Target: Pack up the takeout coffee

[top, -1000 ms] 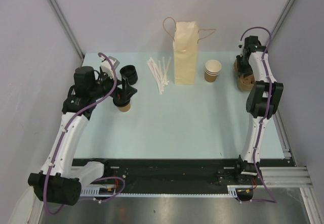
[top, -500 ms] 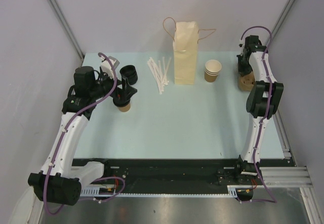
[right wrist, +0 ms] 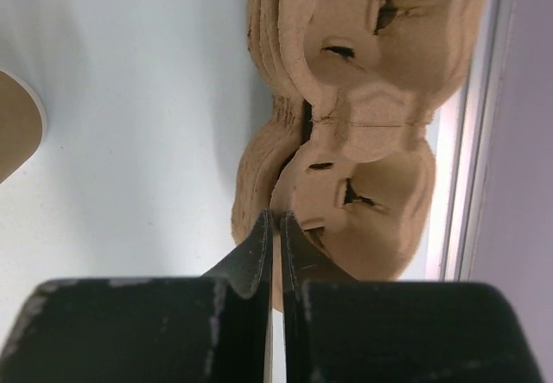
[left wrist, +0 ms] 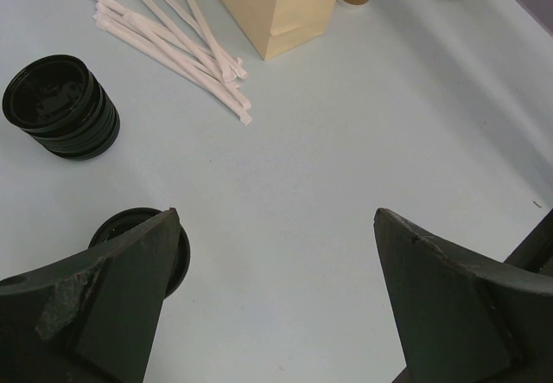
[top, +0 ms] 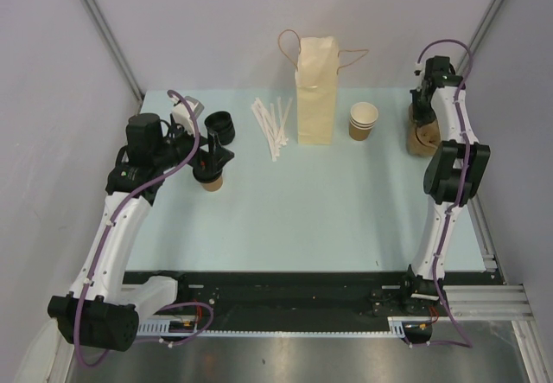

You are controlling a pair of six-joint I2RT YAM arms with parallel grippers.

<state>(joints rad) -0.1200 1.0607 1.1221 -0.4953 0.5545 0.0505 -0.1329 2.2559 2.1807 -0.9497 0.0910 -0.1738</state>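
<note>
Right gripper [right wrist: 276, 220] has shifted toward the far right corner since a second ago; its jaws have gone from parted to pinched on the rim of the pulp cup carrier [right wrist: 371, 54]. Takeout coffee [top: 210, 182] stands upright at table left, beneath the left gripper [left wrist: 276, 219], whose jaws are spread wide. Lid stack [left wrist: 60, 106] is just beyond it, then straws [left wrist: 173, 41] and paper bag [left wrist: 276, 3].

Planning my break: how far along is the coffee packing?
Nothing packed yet: the lidded coffee stands on the table, away from the bag. In hand: the right gripper pinches the edge of a cup carrier; the left gripper is open near the coffee. Left: getting the coffee into the bag.
</note>
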